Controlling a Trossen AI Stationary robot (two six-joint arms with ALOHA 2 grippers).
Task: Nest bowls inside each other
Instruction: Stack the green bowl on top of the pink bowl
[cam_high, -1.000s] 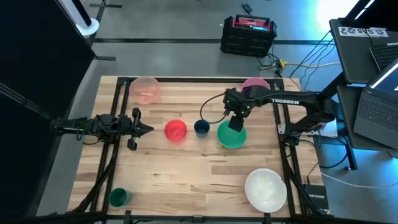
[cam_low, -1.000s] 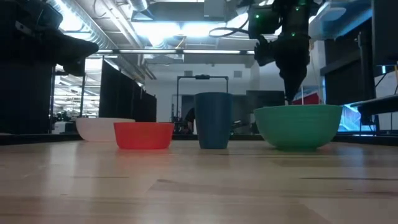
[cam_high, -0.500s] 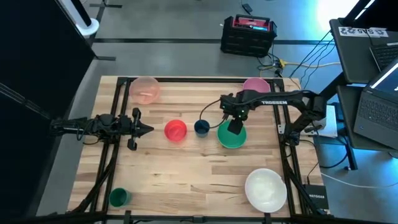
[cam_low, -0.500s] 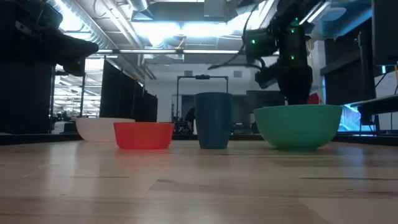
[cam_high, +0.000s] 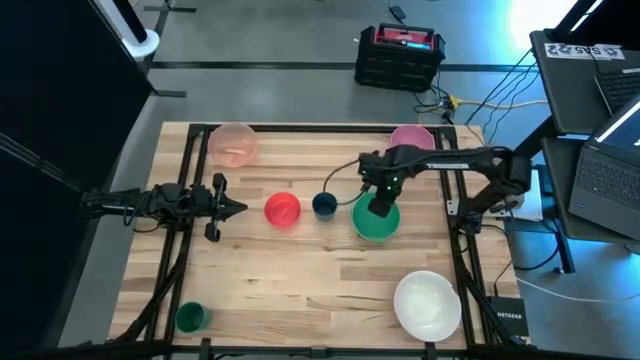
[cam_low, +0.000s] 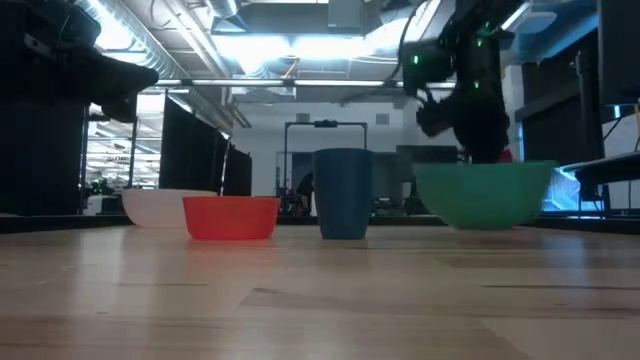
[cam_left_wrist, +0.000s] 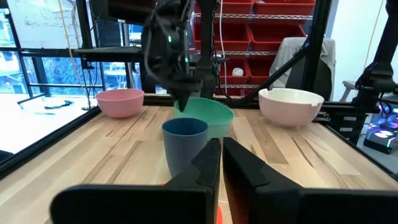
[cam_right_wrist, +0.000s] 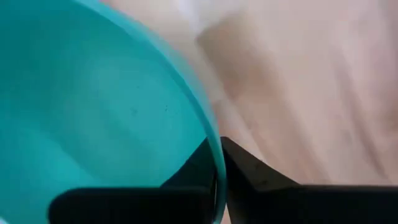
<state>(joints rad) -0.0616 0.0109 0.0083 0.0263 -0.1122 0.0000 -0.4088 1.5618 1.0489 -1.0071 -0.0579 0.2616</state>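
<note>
Pinching only the thin rim of the round green plastic bowl (cam_high: 376, 219), your right gripper (cam_high: 384, 209) could let it tilt and slip free.

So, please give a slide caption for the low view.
Right gripper pinches the green bowl rim, lifting it beside blue cup.

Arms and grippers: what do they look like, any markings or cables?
Both arms are dark, slim and jointed. The right arm carries white TROSSEN lettering and a black cable looping near its wrist. Both the left gripper and right gripper end in two black tapered fingers.
</note>
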